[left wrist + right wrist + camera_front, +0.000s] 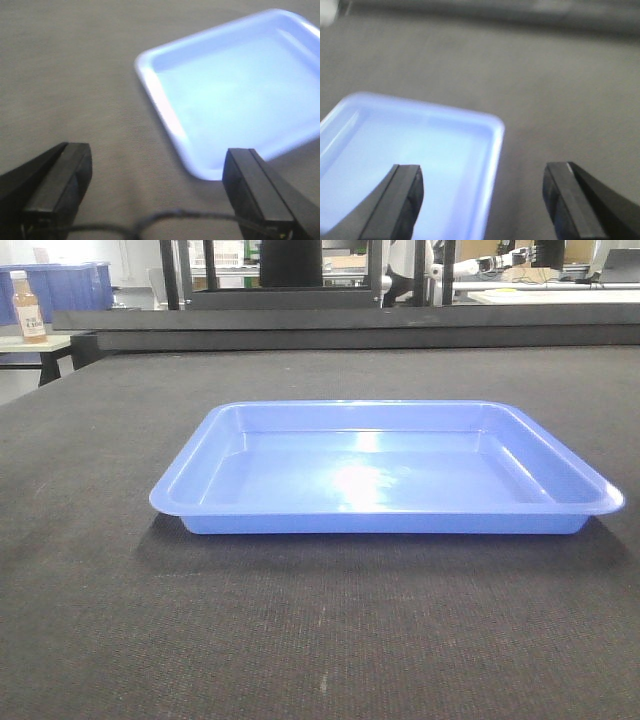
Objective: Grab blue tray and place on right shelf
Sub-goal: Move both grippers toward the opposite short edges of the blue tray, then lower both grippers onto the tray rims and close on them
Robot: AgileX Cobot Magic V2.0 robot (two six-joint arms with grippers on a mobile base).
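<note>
The wide, shallow, light blue plastic tray (385, 480) lies flat and empty in the middle of the dark grey woven tabletop (320, 640). Nothing touches it. The left claw (157, 167) is wide open and holds nothing. It hangs beside the tray's left end, with a tray corner near one finger. The right claw (484, 175) is wide open too and holds nothing, and the rim of the tray's right end shows between its two fingers. I think the step now is to grip the tray, one claw at each end. To do it well, each claw should go down with one finger inside the rim and one outside. The left claw looks like it must slide over more first. Then both should squeeze together and lift evenly, because the shiny plastic may slip. The right shelf is not in view. Far back on the left stands a small bottle with a white cap (27, 308).
</note>
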